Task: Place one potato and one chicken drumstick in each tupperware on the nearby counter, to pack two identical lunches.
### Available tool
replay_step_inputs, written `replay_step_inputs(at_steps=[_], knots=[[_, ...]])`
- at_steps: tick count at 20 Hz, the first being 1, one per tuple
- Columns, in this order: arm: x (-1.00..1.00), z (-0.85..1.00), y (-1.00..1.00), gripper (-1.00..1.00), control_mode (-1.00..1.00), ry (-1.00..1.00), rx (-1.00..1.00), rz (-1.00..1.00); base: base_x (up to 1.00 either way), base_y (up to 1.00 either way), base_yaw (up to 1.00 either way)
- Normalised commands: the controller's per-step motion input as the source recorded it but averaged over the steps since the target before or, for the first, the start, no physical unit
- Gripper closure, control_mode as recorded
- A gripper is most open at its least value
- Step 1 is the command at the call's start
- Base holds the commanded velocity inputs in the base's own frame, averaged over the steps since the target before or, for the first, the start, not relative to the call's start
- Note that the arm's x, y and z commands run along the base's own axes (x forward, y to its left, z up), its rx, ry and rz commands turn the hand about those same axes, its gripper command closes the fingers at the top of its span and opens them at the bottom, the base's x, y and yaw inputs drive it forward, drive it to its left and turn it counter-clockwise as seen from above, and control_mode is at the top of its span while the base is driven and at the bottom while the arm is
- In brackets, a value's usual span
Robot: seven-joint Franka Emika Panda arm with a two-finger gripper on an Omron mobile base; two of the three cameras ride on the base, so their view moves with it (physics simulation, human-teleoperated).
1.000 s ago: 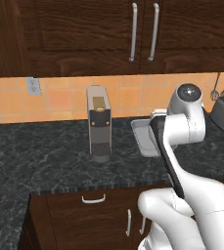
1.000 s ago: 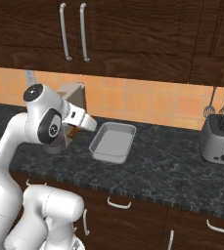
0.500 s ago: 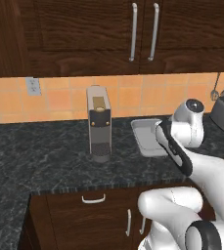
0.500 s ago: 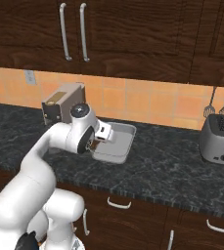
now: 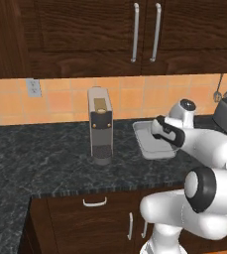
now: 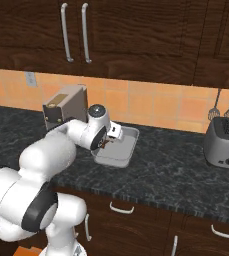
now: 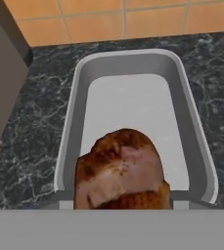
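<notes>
Red-brown chicken drumstick (image 7: 121,171) held in the gripper (image 6: 107,141), poised over the pale tupperware (image 7: 133,66), coffee machine (image 5: 100,125) at nine o'clock

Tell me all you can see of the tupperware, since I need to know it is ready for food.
The tupperware is a shallow, pale grey rectangular tray with rounded corners and a raised rim, plastic by its look. It lies flat on the dark marbled counter, near the tiled wall, right of the coffee machine. The part of its floor that shows is bare. The gripper hangs over its near end with a brown drumstick, which hides that part of the tray. Whether the drumstick touches it, I cannot tell.
</notes>
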Motion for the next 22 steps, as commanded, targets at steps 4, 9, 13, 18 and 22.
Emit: replay_step_inputs(at_steps=[4, 9, 13, 18, 22], knots=[[0.4, -0.55, 0.0, 1.0, -1.0, 0.0, 0.0, 0.0, 0.0, 0.0, 0.0], [0.37, -0.46, 0.0, 1.0, -1.0, 0.0, 0.0, 0.01, 0.0, 0.0, 0.0], [0.42, -0.19, 0.0, 1.0, -1.0, 0.0, 0.0, 0.0, 0.0, 0.0, 0.0], [0.37, -0.28, 0.0, 1.0, -1.0, 0.0, 0.0, 0.0, 0.0, 0.0, 0.0], [0.45, -0.26, 0.0, -1.0, -1.0, 0.0, 0.0, 0.0, 0.0, 0.0, 0.0]])
